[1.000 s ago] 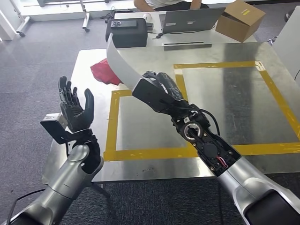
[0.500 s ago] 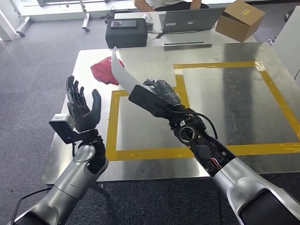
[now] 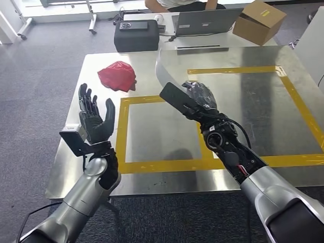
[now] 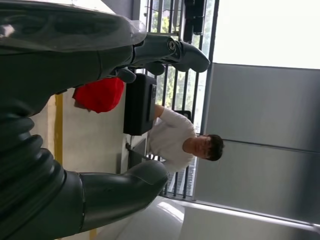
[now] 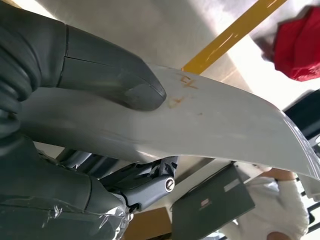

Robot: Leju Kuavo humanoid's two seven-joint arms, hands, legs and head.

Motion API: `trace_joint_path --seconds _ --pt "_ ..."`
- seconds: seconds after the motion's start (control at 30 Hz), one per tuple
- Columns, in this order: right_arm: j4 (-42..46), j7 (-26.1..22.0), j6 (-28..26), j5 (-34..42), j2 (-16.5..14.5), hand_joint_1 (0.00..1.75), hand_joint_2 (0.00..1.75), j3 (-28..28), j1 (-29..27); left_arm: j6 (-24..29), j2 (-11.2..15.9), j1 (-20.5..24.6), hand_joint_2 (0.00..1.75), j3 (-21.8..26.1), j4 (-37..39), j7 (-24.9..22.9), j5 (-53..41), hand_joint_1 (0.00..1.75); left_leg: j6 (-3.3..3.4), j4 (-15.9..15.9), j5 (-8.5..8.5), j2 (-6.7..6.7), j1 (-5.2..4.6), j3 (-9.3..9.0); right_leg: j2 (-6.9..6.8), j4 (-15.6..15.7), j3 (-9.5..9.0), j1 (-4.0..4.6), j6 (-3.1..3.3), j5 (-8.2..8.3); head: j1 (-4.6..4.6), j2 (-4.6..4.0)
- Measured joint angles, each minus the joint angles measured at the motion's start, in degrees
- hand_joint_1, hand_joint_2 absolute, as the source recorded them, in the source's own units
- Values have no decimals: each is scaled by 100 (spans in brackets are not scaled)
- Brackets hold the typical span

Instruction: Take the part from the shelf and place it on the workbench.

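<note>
1. Head view: the right hand (image 3: 198,98) grasps the curved grey part (image 3: 163,71) above the workbench (image 3: 160,131); its long axis runs up and away toward the far edge. The left hand (image 3: 93,119) is spread, holding nothing, at the bench's left edge.
2. Left wrist view: a red cloth (image 4: 99,94) lies beyond the fingers (image 4: 166,50).
3. Right wrist view: the thumb (image 5: 113,82) presses on the part (image 5: 226,125).

The table (image 3: 160,136) lies bare inside the yellow tape (image 3: 121,131) square at frame centre, under the right hand (image 3: 198,98) and its part (image 3: 163,71). A red cloth (image 3: 116,76) sits upper left of the square; a black case (image 3: 136,34), laptop (image 3: 206,21) and box (image 3: 259,20) line the top edge.
</note>
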State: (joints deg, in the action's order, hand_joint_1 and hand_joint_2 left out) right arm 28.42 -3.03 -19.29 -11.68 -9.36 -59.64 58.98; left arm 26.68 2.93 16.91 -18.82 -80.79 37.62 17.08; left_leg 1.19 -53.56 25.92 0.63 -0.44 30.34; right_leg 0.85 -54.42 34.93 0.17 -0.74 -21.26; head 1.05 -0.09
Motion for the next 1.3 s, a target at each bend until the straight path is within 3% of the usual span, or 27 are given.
trace_joint_path --seconds 0.03,0.17,1.3 --pt "-13 45 -33 -14 47 175 175 3 21 -1 -10 0 175 0 13 0 -5 0 0 0 0 -1 0 0 0 0 0 0 0 0 0 0" --pt "-49 115 -58 -51 199 0 0 11 65 -11 -51 0 175 0 50 0 -47 0 0 -1 0 -3 0 0 2 0 -1 0 0 1 0 0" --pt "-123 -9 127 -231 280 0 0 13 68 -246 -279 -24 175 160 189 0 -113 0 0 0 0 -4 1 0 3 0 -3 0 2 2 0 0"
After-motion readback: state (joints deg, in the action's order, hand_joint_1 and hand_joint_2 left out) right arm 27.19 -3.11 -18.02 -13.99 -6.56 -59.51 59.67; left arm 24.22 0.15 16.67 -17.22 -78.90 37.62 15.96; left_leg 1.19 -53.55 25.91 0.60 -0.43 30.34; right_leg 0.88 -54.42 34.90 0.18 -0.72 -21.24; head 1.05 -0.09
